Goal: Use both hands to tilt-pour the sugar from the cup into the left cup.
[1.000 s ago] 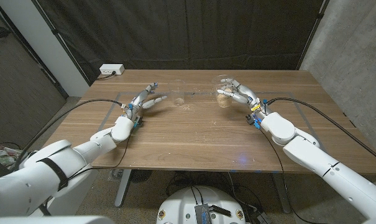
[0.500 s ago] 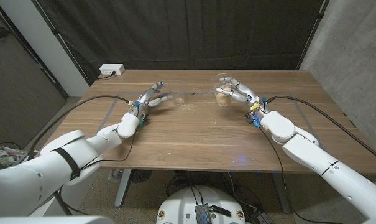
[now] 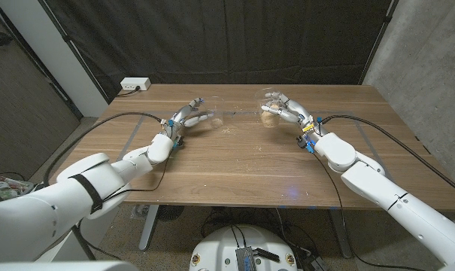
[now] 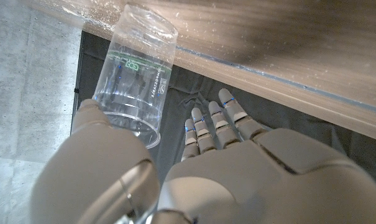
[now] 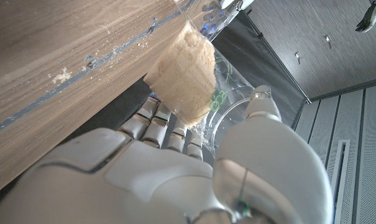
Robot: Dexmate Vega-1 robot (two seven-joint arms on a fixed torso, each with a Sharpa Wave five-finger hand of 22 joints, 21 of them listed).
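The empty clear plastic cup (image 3: 216,113) stands on the wooden table (image 3: 235,162), left of the middle at the back. My left hand (image 3: 186,117) is just beside it, fingers spread. In the left wrist view the thumb lies against the rim end of that cup (image 4: 137,71), the other fingers (image 4: 215,124) stay apart from it, and my left hand (image 4: 237,177) grips nothing. My right hand (image 3: 291,113) holds the second clear cup (image 3: 269,113) with pale brown sugar. In the right wrist view this cup (image 5: 203,93) sits tilted between thumb and fingers of my right hand (image 5: 169,177), and the sugar (image 5: 181,71) is heaped at its bottom.
A white power strip (image 3: 134,85) lies at the table's far left corner. Thin blue tape lines (image 3: 137,120) mark the tabletop, and a few spilled grains (image 3: 221,125) lie between the cups. Black cables trail from both wrists. A dark curtain hangs behind the table.
My left hand has moved forward and to the right, up to the empty cup. My right hand has kept the sugar cup in place.
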